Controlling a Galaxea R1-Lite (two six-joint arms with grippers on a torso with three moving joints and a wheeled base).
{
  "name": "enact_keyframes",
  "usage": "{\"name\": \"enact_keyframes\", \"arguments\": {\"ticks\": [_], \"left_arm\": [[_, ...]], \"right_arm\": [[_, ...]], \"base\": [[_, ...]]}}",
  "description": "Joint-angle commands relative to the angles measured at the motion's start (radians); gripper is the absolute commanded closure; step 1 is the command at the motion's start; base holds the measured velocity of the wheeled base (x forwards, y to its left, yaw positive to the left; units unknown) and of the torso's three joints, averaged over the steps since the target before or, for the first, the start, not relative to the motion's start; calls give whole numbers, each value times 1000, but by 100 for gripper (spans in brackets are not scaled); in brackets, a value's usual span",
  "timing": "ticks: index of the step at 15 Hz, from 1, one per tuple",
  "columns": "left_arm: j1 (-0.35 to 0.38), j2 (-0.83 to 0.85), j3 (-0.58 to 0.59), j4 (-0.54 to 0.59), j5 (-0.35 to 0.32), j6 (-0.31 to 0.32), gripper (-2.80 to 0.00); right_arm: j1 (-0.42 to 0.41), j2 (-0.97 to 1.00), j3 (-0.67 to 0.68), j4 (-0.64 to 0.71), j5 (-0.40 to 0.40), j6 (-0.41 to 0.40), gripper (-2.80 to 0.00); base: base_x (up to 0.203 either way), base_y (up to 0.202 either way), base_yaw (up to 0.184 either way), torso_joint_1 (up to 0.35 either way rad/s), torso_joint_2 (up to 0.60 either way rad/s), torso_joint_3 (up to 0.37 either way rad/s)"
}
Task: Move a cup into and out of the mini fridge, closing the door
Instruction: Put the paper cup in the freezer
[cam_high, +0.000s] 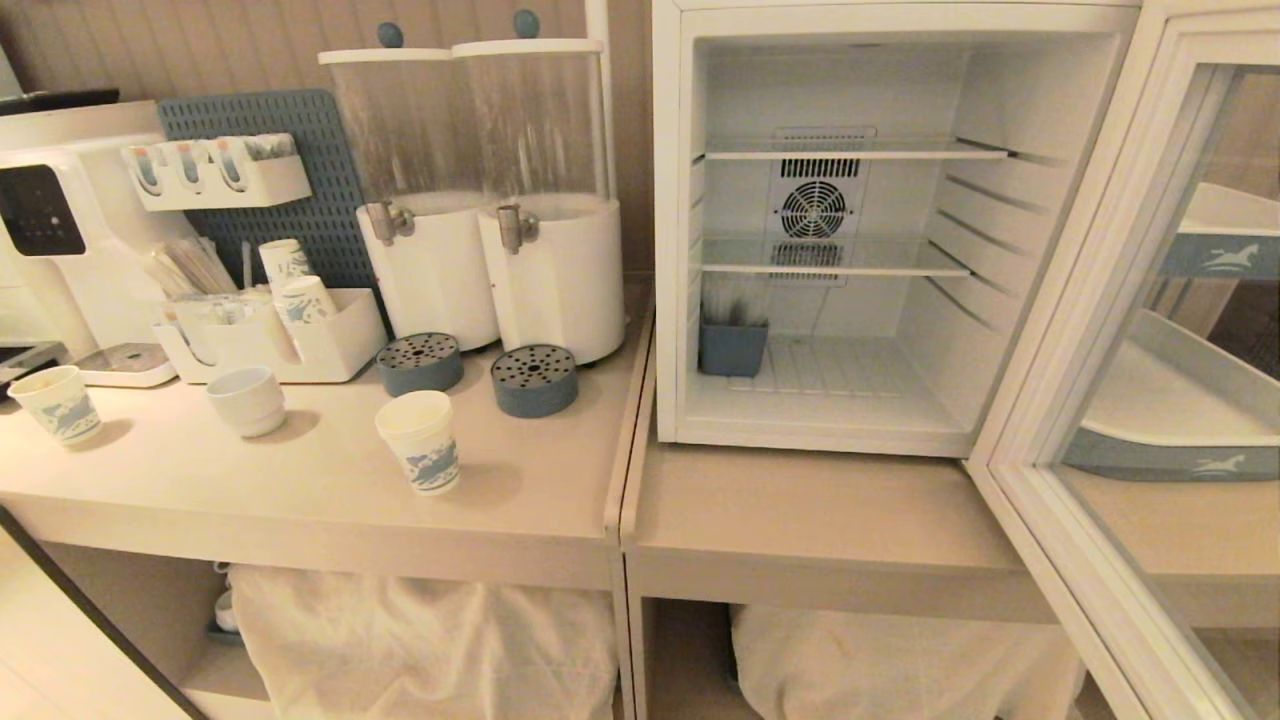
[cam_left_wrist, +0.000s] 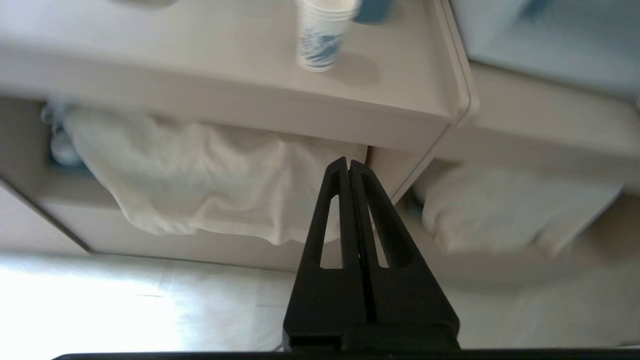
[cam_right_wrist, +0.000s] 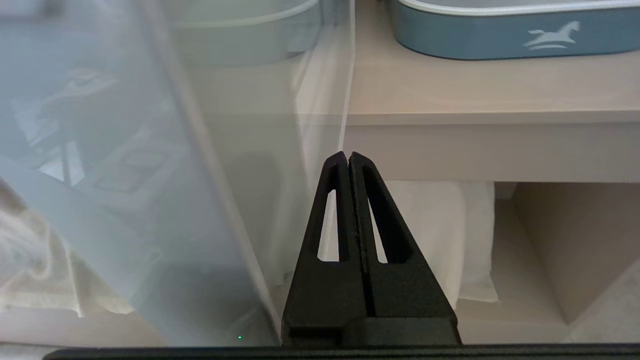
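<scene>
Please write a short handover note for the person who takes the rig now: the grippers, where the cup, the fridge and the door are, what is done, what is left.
Left gripper: shut, empty, low in front of the counter, below the cup.
Right gripper: shut, empty, parked beside the open glass door.
Cup: upright on the counter, left of the mini fridge, in front of the two blue drip trays.
Door: swung wide open to the right. No cup in the fridge; only a blue holder sits on its floor.
Done: cup is outside on the counter.
Left: close the door.

Twin drink dispensers (cam_high: 490, 200), rounded cup (cam_high: 246, 400)
</scene>
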Motion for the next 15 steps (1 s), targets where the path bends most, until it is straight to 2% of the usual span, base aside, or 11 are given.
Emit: {"name": "enact_keyframes", "arguments": {"ticks": [1, 2, 4, 5, 6, 7, 8, 10, 11, 13, 15], "left_arm": [[94, -194, 39, 35, -14, -46, 0], [118, -201, 33, 65, -20, -87, 0], [141, -200, -83, 158, -39, -113, 0], [196, -202, -146, 216, -96, -117, 0], [289, -211, -174, 266, -178, -114, 0], [350, -228, -184, 315, -228, -107, 0], [374, -273, -166, 348, -271, -83, 0], [351, -416, -21, 346, -313, 31, 0], [343, -447, 69, 312, -306, 54, 0], [333, -463, 235, 127, -276, 81, 0], [331, -464, 473, -220, -226, 133, 0]], "right_arm": [[0, 0, 0, 1, 0, 0, 0], [-1, 0, 0, 1, 0, 0, 0], [0, 0, -2, 8, -1, 0, 0], [0, 0, -6, 22, -1, 0, 0], [0, 0, -8, 30, -1, 1, 0], [-1, 0, -6, 25, -1, 1, 0], [0, 0, -6, 25, -1, 1, 0], [0, 0, -5, 21, 0, 1, 0], [-1, 0, -5, 21, 2, 2, 0], [-1, 0, -4, 21, 2, 2, 0], [0, 0, -3, 21, 2, 3, 0]], "base": [[0, 0, 0, 0, 0, 0], [0, 0, 0, 0, 0, 0], [0, 0, 0, 0, 0, 0], [0, 0, 0, 0, 0, 0], [0, 0, 0, 0, 0, 0], [0, 0, 0, 0, 0, 0], [0, 0, 0, 0, 0, 0], [0, 0, 0, 0, 0, 0], [0, 0, 0, 0, 0, 0], [0, 0, 0, 0, 0, 0], [0, 0, 0, 0, 0, 0]]}}
